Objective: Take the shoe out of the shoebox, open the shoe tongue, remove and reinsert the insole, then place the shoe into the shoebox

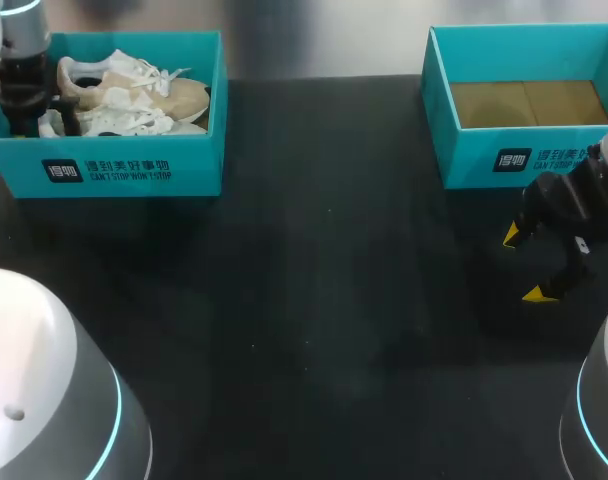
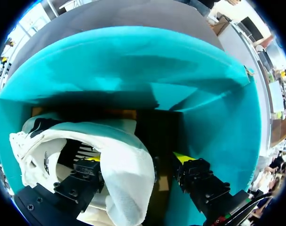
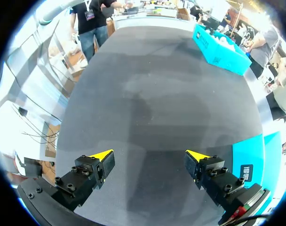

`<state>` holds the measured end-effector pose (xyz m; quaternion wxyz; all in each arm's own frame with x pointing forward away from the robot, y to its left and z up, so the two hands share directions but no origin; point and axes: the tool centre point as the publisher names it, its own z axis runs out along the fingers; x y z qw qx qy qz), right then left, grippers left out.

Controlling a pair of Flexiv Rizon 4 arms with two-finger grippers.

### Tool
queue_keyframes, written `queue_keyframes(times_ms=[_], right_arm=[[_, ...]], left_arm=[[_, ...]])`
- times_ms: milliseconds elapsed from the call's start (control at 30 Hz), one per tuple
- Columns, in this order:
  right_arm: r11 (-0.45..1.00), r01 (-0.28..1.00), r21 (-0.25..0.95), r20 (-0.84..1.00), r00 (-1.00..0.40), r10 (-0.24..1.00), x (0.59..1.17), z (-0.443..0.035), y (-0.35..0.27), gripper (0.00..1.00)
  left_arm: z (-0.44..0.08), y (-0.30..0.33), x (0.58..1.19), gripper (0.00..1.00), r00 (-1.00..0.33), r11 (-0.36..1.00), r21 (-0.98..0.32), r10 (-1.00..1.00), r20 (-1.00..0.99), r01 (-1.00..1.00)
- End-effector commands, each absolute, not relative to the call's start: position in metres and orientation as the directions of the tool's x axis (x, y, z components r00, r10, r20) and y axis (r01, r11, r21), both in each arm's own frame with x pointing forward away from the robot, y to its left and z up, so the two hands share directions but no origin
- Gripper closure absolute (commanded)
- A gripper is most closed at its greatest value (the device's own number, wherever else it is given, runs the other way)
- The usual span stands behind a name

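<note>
A pair of white and beige laced shoes [image 1: 134, 90] lies in the teal shoebox [image 1: 104, 165] at the far left. My left gripper [image 1: 39, 120] reaches down into that box at its left end. In the left wrist view the gripper [image 2: 138, 158] straddles the white heel wall of one shoe [image 2: 129, 165]. One finger [image 2: 86, 172] sits inside the shoe's opening, and the other [image 2: 192, 172] stands outside with a dark gap to the shoe, so the jaws are open. My right gripper [image 1: 525, 264] hovers open and empty over the black table [image 3: 152, 94].
A second teal box [image 1: 504, 155] with a bare cardboard floor stands at the far right, just behind my right gripper. The left box's teal walls [image 2: 133, 66] close in around my left gripper. Both robot bases [image 1: 44, 400] rise at the near corners.
</note>
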<state>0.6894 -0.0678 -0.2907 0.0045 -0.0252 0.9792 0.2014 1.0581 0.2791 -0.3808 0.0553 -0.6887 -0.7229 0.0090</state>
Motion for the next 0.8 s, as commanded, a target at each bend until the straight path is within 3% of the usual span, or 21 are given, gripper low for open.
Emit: queue_keyframes(times_ms=[33,133,200,800], right_arm=[[0.919,-0.050,0.391,-0.019,-0.999,-0.047,0.689,-0.291,-0.067,0.00],[0.919,-0.050,0.391,-0.019,-0.999,-0.047,0.689,-0.291,-0.067,0.00],[0.919,-0.050,0.391,-0.019,-0.999,-0.047,0.689,-0.291,-0.067,0.00],[0.919,-0.050,0.391,-0.019,-0.999,-0.047,0.689,-0.291,-0.067,0.00]], left_arm=[[-0.386,0.280,1.062,0.37,-0.044,0.051,-0.100,0.997,0.066,0.994],[-0.388,0.280,1.061,0.63,-0.042,0.049,-0.104,0.997,0.065,0.993],[-0.389,0.281,1.061,1.00,-0.040,0.047,-0.106,0.997,0.067,0.993],[-0.359,0.293,1.060,1.00,-0.031,0.037,-0.077,0.996,0.080,0.996]])
